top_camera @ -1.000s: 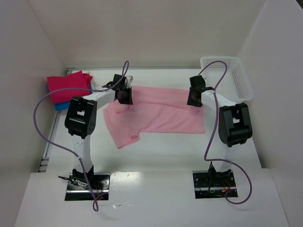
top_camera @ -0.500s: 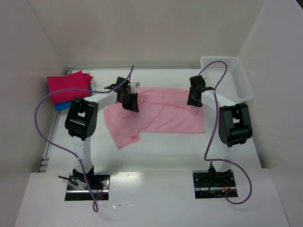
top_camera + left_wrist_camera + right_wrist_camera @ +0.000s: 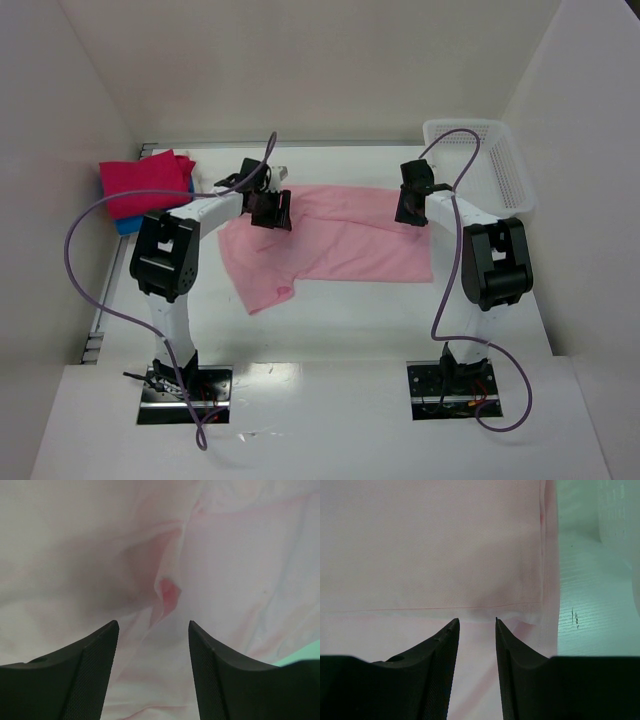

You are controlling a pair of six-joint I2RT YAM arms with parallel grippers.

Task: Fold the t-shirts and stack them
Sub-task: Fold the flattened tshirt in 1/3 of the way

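the left gripper (image 3: pixel 152 624) has its two fingers wide apart with nothing between them, just over a small pinched-up bump in the light pink t-shirt (image 3: pixel 340 245). the right gripper (image 3: pixel 477 621) has its fingers only a little apart, low over the far right edge of that shirt. the shirt lies spread on the table (image 3: pixel 400 315), with a folded hot pink shirt (image 3: pixel 145 183) on a blue shirt (image 3: pixel 128 225) at the far left.
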